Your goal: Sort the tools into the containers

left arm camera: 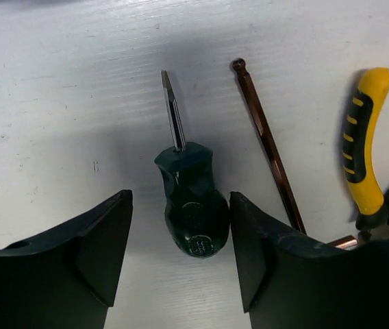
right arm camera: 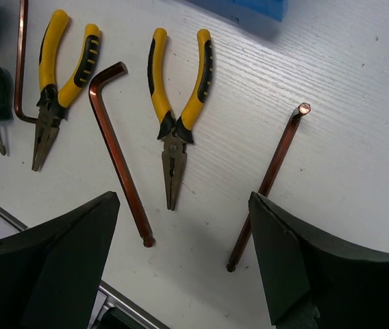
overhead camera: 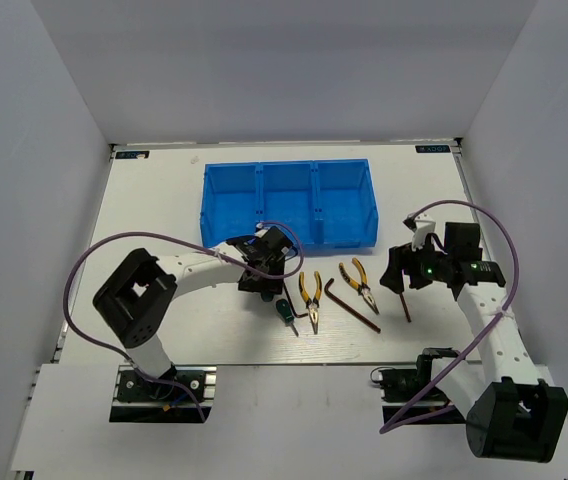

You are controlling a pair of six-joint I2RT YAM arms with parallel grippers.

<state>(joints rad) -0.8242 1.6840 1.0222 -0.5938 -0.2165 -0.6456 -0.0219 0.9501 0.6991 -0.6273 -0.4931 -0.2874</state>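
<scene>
- Left gripper is spread wide, one finger on each side of the green screwdriver (blade toward 12 o'clock).
- Right gripper is spread over pliers, with a hex key at 3 o'clock.
- Blue bin sits at 12 o'clock on the table.

On the bench the three-compartment bin sits at the far middle, with the tools in a row in front of it. From left to right lie two stubby screwdrivers, a hex key just beside them, pliers, a second hex key, second pliers and a third hex key. One screwdriver's handle lies between the left claw's fingers, and the right claw hangs over the row's right end.
</scene>
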